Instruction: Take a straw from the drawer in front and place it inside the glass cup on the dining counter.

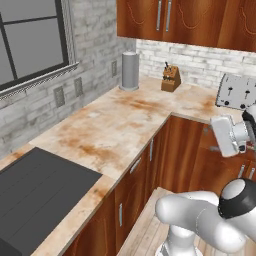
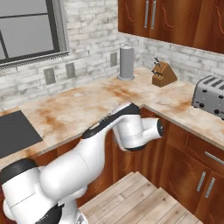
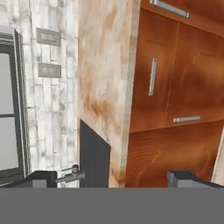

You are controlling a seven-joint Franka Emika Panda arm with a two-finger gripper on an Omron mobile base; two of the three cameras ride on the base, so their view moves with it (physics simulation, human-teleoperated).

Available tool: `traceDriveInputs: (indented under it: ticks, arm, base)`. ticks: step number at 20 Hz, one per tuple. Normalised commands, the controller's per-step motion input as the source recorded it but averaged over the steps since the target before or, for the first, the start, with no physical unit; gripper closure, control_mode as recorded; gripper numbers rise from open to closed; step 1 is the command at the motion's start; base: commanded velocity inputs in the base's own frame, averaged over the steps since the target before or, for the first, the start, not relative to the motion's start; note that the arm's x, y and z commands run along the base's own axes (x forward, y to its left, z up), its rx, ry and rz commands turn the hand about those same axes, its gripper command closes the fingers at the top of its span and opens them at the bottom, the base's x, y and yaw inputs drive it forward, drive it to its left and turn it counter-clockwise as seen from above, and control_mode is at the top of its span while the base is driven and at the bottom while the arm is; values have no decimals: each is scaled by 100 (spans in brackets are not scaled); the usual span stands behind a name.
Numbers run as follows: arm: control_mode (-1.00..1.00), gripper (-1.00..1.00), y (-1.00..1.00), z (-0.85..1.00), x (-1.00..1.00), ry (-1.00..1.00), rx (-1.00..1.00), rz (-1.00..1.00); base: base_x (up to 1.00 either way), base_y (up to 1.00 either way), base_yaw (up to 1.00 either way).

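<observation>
My gripper (image 3: pixel 116 178) is open, its two dark fingertips (image 3: pixel 43 177) far apart at the bottom of the rolled hand view, with nothing between them. It looks at the reddish-brown drawer (image 3: pixel 154 52), which is shut and has a small silver handle (image 3: pixel 152 77), just under the marble counter edge (image 3: pixel 127 87). In the left base view the white hand (image 1: pixel 226 135) hangs at the right, well away from that drawer (image 1: pixel 134 172). The straw, the glass cup and the dining counter are out of view.
An L-shaped marble counter (image 1: pixel 115 125) carries a black sink (image 1: pixel 35 195), a grey cylinder (image 1: pixel 130 70), a knife block (image 1: pixel 171 79) and a toaster (image 1: pixel 237 92). Cabinet doors with vertical handles (image 1: pixel 120 215) stand below it. Wooden floor (image 2: pixel 140 197) lies in front.
</observation>
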Motion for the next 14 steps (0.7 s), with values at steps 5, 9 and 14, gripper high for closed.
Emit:
traceDriveInputs:
  ticks: [5, 9, 14]
  arm:
    - [-100, -100, 0, -59, 0, 1, 43, -12]
    - [-100, -100, 0, -49, 1, 0, 21, -12]
    - [-100, -100, 4, -45, 7, 0, 2, -14]
  base:
    - [0, 0, 0]
    - [0, 0, 0]
    - [0, 0, 0]
